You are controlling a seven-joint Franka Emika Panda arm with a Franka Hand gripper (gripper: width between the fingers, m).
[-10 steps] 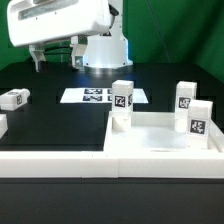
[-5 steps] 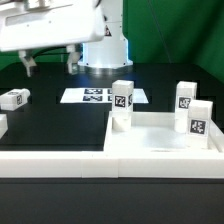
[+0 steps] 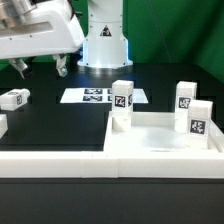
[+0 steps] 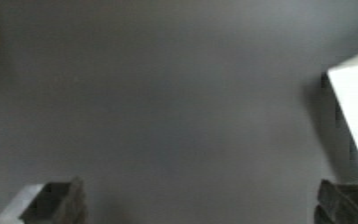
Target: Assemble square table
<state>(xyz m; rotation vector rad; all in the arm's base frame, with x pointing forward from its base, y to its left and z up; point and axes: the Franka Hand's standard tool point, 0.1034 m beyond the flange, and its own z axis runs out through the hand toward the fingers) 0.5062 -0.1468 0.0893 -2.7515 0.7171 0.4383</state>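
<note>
The gripper [image 3: 38,67] hung open and empty above bare table, to one side of a loose leg [image 3: 14,98]; it should move over the leg and descend squarely, straddling the leg before closing

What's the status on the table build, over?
Pincer open, empty, above the table. Three legs standing on the tabletop, one leg loose. Nothing in the way.
</note>
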